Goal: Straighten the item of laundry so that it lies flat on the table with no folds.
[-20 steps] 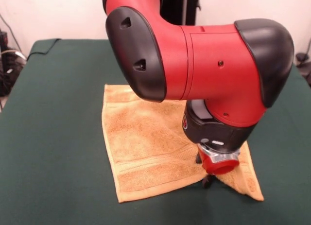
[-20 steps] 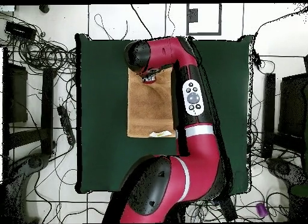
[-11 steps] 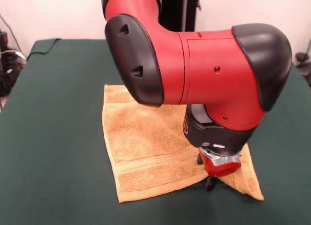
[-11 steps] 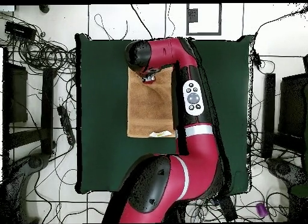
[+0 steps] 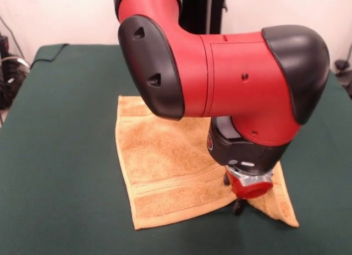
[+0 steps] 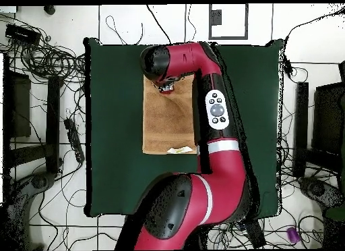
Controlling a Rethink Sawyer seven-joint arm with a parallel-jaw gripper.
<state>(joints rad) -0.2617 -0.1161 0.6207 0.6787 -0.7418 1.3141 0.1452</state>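
Observation:
The item of laundry, an orange-tan towel [image 5: 165, 161], lies spread on the green table [image 5: 60, 156], with a woven band along its near edge. In the front view that near edge bends up into a notch right under my gripper [image 5: 237, 202], which is down at the cloth near the towel's near right part. The big red arm hides the towel's far right part. From overhead the towel [image 6: 167, 120] shows as a rectangle with a small white tag [image 6: 180, 150] at one end, and my gripper [image 6: 165, 88] sits at the opposite end. Its state does not show.
The red arm [image 6: 215, 120] runs along one side of the towel in the overhead view and covers that side's edge. Cables and equipment [image 6: 40, 59] lie on the floor around the table [image 6: 114, 127].
The gripper has hardly moved in the front view. The towel's outline looks almost the same.

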